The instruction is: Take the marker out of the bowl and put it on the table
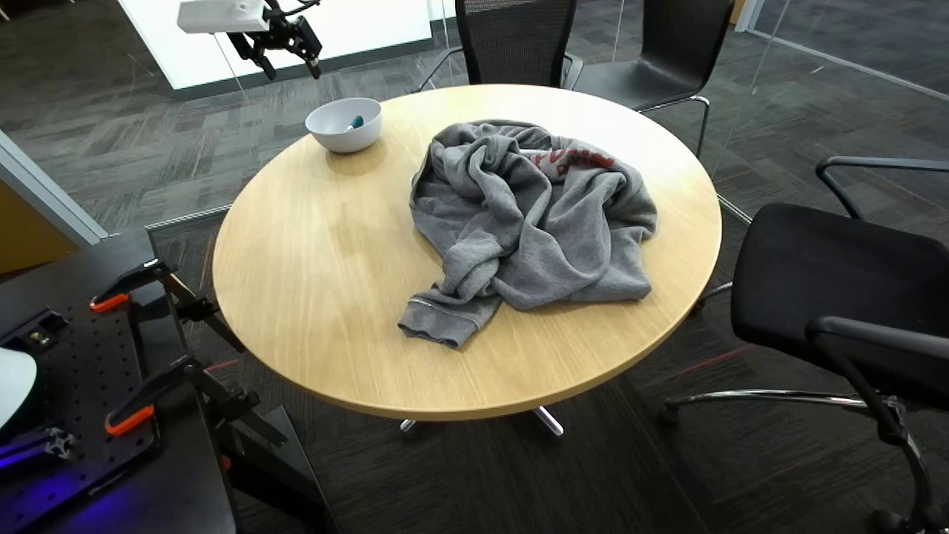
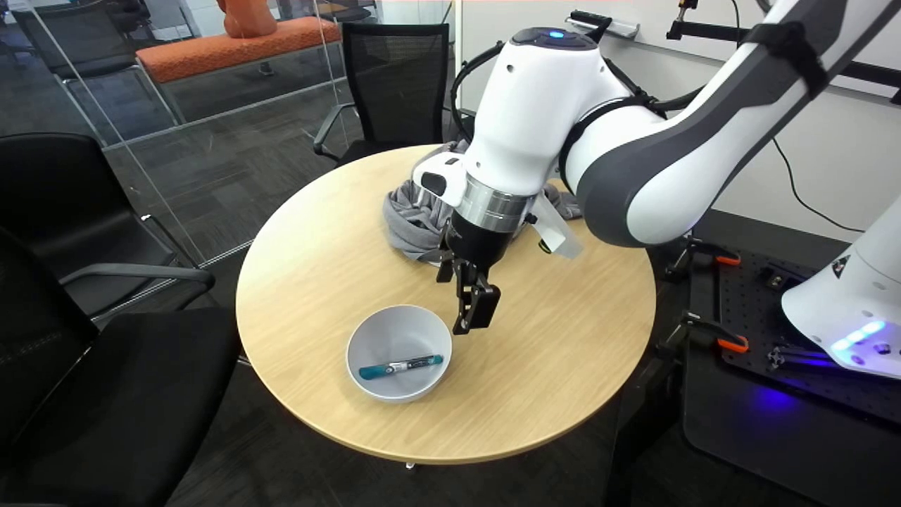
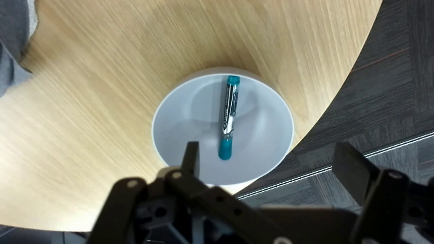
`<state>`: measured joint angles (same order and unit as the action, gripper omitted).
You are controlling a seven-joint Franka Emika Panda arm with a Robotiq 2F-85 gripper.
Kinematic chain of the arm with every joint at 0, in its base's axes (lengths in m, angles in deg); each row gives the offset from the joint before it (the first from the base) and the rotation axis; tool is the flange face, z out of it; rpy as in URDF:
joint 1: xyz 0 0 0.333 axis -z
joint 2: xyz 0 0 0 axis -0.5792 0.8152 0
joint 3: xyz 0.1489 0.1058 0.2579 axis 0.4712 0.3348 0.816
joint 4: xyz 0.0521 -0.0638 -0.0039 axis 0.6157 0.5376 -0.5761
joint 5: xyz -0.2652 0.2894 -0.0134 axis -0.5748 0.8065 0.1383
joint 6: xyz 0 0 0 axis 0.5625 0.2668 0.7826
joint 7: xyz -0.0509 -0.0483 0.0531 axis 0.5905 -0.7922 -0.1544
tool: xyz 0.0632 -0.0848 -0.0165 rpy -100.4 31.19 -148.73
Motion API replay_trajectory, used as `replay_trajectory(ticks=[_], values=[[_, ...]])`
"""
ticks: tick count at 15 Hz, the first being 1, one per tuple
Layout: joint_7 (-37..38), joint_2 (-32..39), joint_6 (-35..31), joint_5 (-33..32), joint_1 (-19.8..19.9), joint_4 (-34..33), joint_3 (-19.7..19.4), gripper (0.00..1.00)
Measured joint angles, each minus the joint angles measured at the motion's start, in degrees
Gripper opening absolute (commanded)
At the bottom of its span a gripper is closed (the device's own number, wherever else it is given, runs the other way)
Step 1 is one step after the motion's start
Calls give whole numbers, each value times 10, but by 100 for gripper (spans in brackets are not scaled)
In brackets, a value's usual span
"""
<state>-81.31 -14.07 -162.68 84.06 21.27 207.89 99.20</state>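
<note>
The teal-green marker lies inside the bowl, against its inner wall; it shows in the wrist view (image 3: 231, 112), and in both exterior views (image 2: 401, 367) (image 1: 356, 122). The pale grey bowl (image 3: 184, 118) stands upright near the edge of the round light wood table (image 3: 101, 101); bowl (image 2: 394, 331) and table (image 2: 535, 380) also show in an exterior view. My gripper (image 3: 268, 147) is open and empty, its fingers wide apart. In both exterior views the gripper (image 1: 293, 72) (image 2: 461, 299) is in the air, higher than the bowl. In the wrist view the left finger overlaps the bowl's near part and the right finger lies past its rim.
A heaped grey sweatshirt (image 1: 534, 222) covers much of the table; its edge shows in the wrist view (image 3: 12, 51). Black chairs (image 1: 838, 274) (image 2: 127, 394) stand around the table. A black bench with orange-tipped clamps (image 1: 130, 420) is beside it, under the robot's base.
</note>
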Motion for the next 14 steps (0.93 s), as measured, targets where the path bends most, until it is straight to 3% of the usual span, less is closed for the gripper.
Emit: replay_trajectory(ticks=[6,14], values=[[-2,22,0,-2,0,-10,3,100],[-1,90,-2,-51,-19,-78,-6,100]])
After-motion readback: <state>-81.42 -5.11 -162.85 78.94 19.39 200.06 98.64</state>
